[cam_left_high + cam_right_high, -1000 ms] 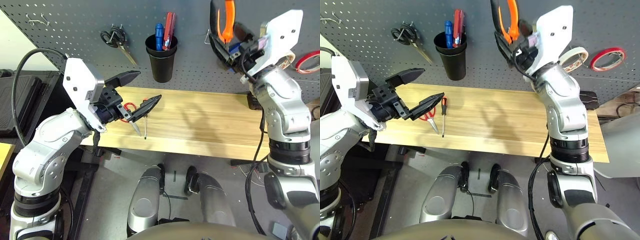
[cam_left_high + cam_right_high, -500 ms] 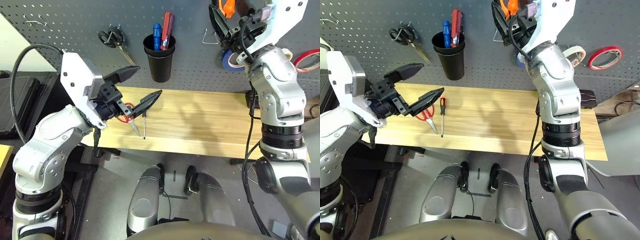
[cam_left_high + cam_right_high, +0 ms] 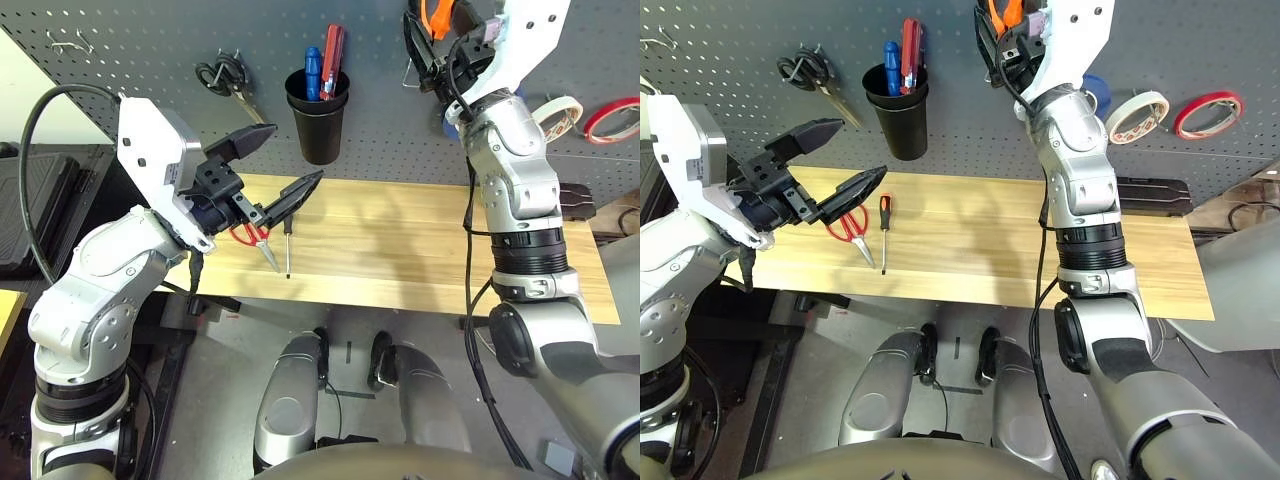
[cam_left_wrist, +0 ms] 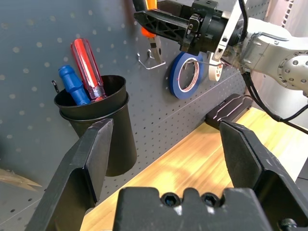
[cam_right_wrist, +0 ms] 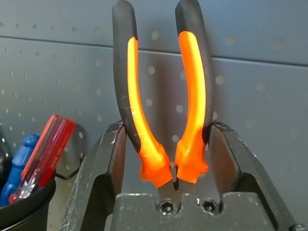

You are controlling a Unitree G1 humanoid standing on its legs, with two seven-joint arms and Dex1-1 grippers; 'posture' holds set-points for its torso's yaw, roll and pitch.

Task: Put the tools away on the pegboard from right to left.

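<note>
"How are the pliers held?"

"By the right gripper (image 5: 169,126), part-open, the splayed handles of the orange-and-black-handled steel pliers (image 5: 193,96) are pinched before the grey perforated pegboard (image 3: 400,140). The left gripper (image 3: 295,155) is spread wide, empty."

"The risk?"

"The bent-wire hook (image 4: 150,63) could be missed through poor alignment, or the pliers twisted by side-only grip."

"Counted?"

"One pliers, one hook beside them, three tape rolls (image 3: 1132,137)."

Blue tape roll (image 4: 175,76), red tape roll (image 3: 1181,123), black-handled scissors (image 3: 806,69), wooden tabletop (image 3: 960,230)
</note>
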